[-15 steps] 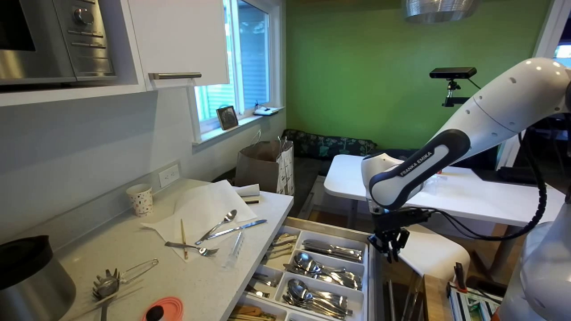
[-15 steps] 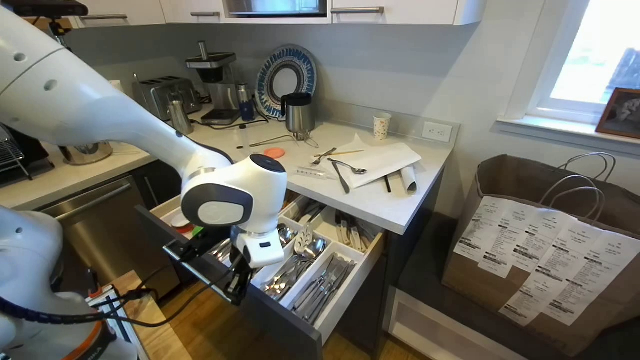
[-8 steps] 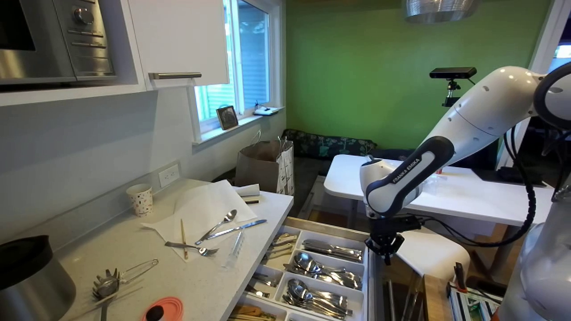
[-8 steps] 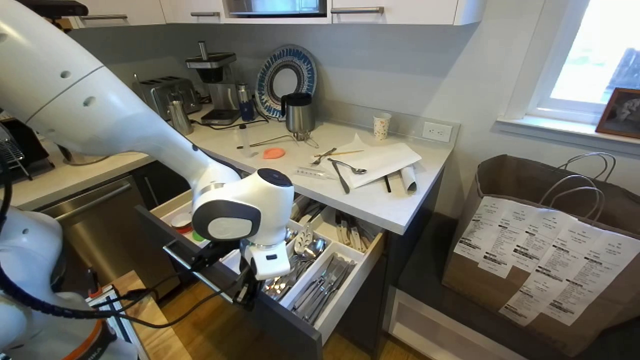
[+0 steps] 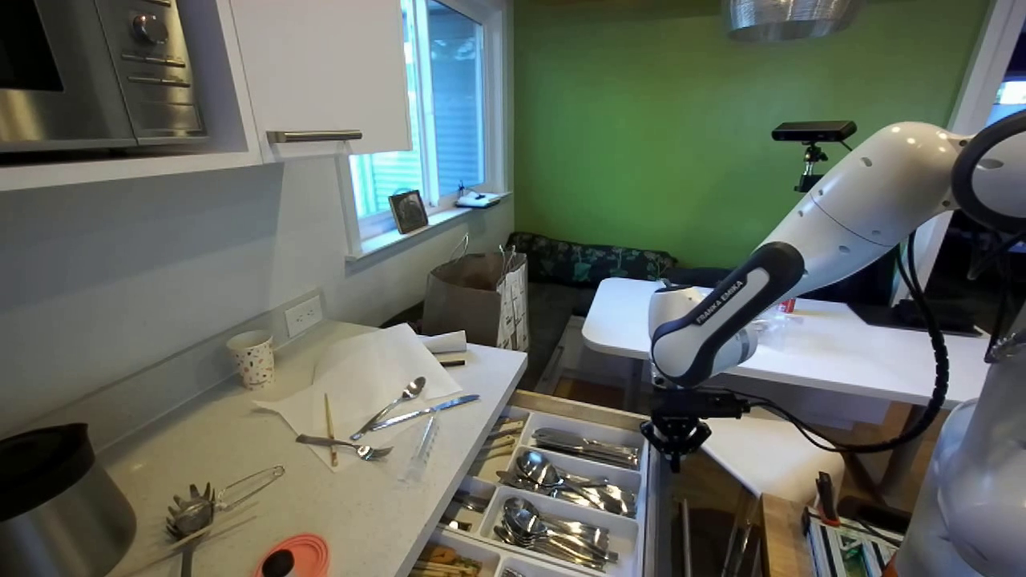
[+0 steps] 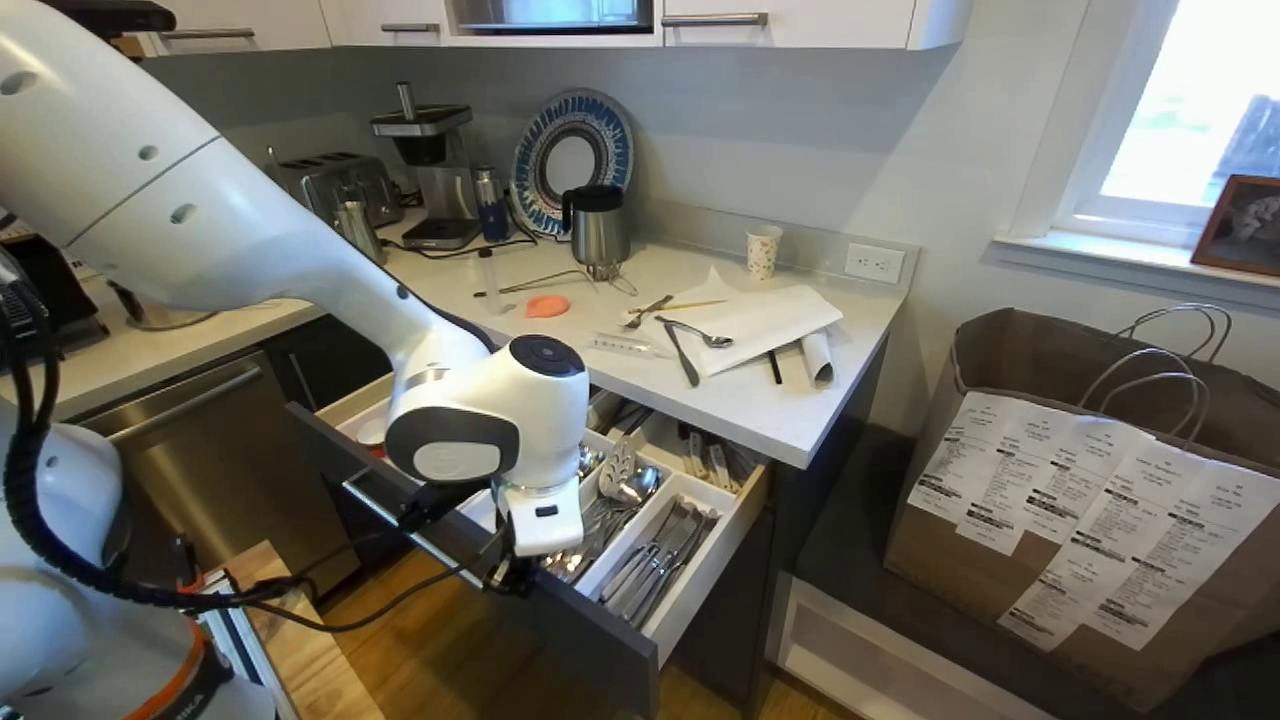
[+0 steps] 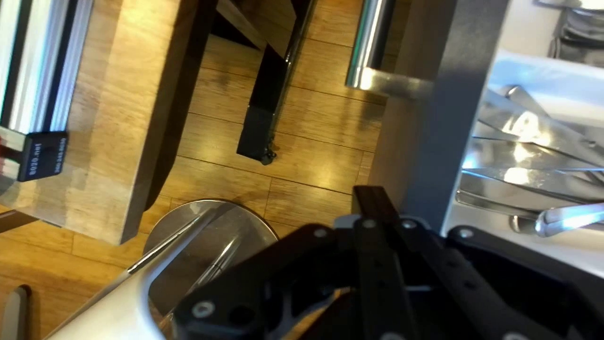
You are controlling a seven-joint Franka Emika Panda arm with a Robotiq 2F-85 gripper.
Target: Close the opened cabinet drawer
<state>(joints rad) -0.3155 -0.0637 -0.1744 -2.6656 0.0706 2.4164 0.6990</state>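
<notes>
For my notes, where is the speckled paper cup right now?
In both exterior views, the paper cup stands upright toward the back of the counter, just left of the power outlet and close to the white paper.

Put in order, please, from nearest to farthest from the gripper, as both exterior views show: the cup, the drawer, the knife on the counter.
1. Drawer: open, its front beside the gripper.
2. Knife: on the counter, near the edge above the drawer.
3. Cup: at the back of the counter.
</notes>
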